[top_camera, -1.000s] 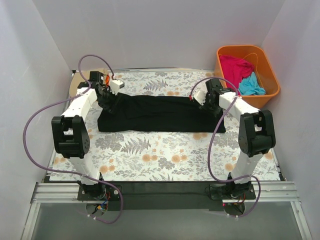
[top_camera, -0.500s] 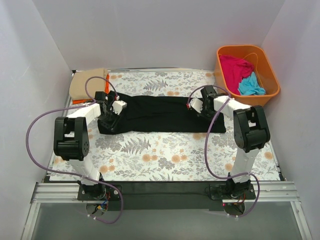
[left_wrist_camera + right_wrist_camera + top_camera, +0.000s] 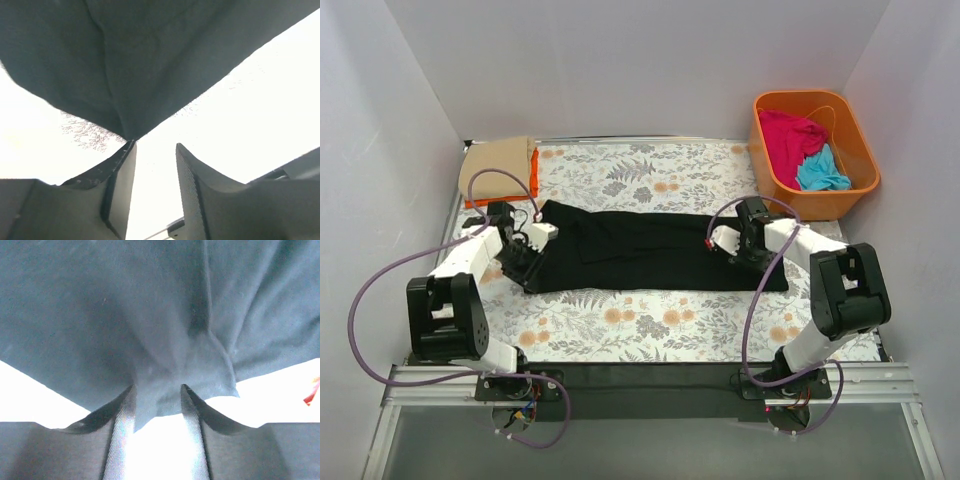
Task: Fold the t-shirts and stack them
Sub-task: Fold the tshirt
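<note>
Black t-shirt (image 3: 650, 250) folded lengthwise, long band (wrinkled) on sheet (image 3: 650, 320).

We count five t-shirts in view right now. One black t-shirt (image 3: 650, 250) lies stretched across the floral sheet (image 3: 650, 325) on the counter. One tan t-shirt (image 3: 498, 168) sits folded at the far left corner, and one orange t-shirt (image 3: 532, 172) peeks out as a thin edge beneath it. Two more are heaped together in the tub: one magenta-pink t-shirt (image 3: 790, 135) and one turquoise t-shirt (image 3: 822, 172). That makes one orange plastic tub (image 3: 860, 150), and one floral sheet. Two arms are at work, so two claws: the left claw (image 3: 520, 252) and the right claw (image 3: 732, 243). We also see two purple cables, one per arm.
</note>
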Robot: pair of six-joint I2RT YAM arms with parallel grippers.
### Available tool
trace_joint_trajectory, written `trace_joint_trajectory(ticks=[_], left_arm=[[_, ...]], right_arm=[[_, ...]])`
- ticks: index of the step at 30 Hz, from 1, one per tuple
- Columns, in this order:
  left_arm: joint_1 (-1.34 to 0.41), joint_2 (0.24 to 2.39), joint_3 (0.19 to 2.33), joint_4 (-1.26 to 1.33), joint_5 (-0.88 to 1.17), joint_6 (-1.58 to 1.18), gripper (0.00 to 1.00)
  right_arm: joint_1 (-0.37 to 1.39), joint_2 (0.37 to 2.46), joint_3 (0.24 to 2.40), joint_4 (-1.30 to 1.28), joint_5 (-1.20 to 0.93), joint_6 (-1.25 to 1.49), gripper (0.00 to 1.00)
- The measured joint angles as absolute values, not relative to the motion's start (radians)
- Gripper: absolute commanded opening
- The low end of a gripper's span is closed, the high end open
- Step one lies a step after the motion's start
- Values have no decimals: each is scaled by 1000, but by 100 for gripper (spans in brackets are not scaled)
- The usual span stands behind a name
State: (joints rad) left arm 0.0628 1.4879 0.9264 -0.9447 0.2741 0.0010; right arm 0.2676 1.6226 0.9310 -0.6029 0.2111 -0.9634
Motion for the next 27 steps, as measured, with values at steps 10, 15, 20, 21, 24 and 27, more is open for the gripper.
trace_joint_trajectory(ticks=[10, 15, 20, 21, 24, 27], left_arm=[[62, 1546, 1222, -977, 353, -76, 50], [53, 1606, 1242, -941, 380, -117, 47], [-64, 1669, 1272, -927, 411, -180, 43], [-94, 1674, 1269, -923, 418, -202, 43], [-171, 1674, 1244, -903, 428, -260, 41], [-224, 1674, 1203, -878, 426, -307, 41]], right_arm=[[196, 1482, 1114, -749, 46, -787, 45], [123, 1422, 1085, -781, -27, -708, 44], [119, 1481, 1097, -811, -91, -660, 42], [120, 1499, 1105, -813, -101, -655, 43], [121, 1533, 1125, -813, -115, -645, 43], [121, 1540, 1134, -813, -120, -643, 42]])
